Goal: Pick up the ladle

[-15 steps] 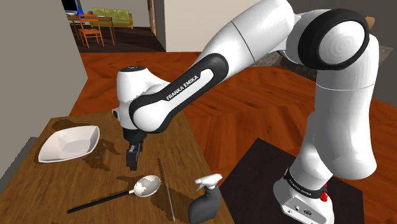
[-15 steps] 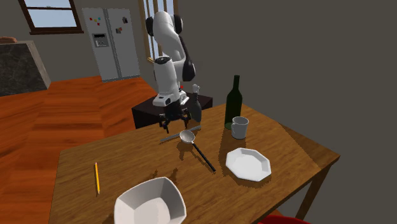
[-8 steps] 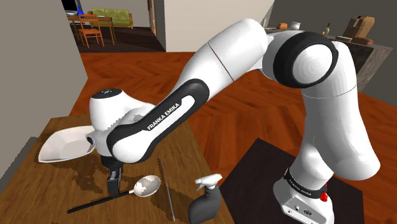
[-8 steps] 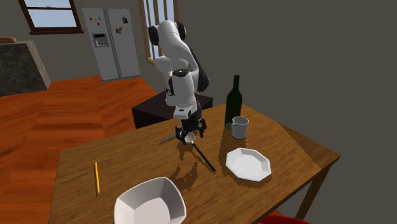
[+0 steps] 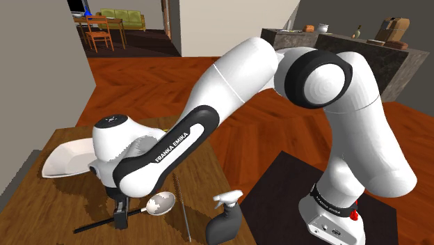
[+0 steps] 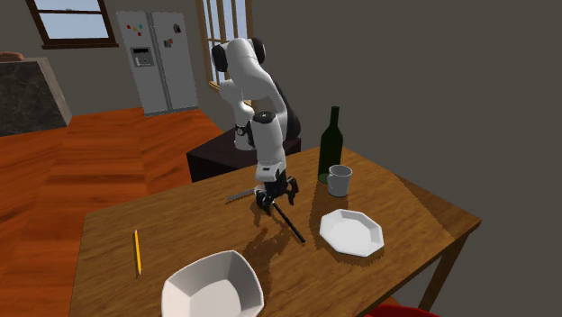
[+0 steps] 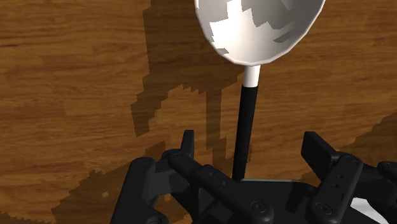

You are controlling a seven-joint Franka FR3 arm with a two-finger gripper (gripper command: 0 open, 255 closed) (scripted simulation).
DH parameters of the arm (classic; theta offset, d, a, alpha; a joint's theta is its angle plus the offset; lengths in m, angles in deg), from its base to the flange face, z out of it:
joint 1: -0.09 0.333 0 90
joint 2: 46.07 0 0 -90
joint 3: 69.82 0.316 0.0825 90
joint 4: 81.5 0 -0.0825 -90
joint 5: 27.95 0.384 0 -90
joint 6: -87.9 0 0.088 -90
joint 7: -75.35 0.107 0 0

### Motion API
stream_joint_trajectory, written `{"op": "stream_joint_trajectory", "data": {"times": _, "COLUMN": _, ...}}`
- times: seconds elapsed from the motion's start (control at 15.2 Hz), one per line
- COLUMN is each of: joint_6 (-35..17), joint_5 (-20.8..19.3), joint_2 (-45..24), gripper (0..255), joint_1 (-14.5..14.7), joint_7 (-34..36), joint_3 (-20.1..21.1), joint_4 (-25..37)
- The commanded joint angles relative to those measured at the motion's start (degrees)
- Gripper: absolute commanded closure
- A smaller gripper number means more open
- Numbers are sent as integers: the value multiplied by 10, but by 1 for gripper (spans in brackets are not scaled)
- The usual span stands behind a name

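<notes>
One table carries eight things, one of each kind: one ladle, one thin grey rod, one dark spray bottle, one green bottle, one white cup, one eight-sided white plate, one white bowl and one yellow pencil. In the second exterior view the green bottle stands at one o'clock from the ladle, the bowl at seven o'clock.

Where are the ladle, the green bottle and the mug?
ladle (image 7: 257,32): wrist view, on its pale bowl.
bottle (image 6: 330,158): second exterior view, on its dark green body.
mug (image 6: 339,183): second exterior view, on its outer side.
</notes>
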Motion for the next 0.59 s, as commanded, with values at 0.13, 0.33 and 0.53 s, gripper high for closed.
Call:
{"op": "stream_joint_trajectory", "data": {"times": 0.13, "joint_6": -13, "joint_5": -2, "joint_2": -14, "gripper": 0, "joint_1": 1, "joint_7": -1, "joint_3": -2, "joint_4": 2}}
{"op": "stream_joint_trajectory", "data": {"times": 0.33, "joint_6": -13, "joint_5": -3, "joint_2": -15, "gripper": 255, "joint_1": 2, "joint_7": 0, "joint_3": -2, "joint_4": 3}}
{"op": "stream_joint_trajectory", "data": {"times": 0.53, "joint_6": -12, "joint_5": -3, "joint_2": -15, "gripper": 255, "joint_1": 2, "joint_7": 0, "joint_3": -2, "joint_4": 3}}
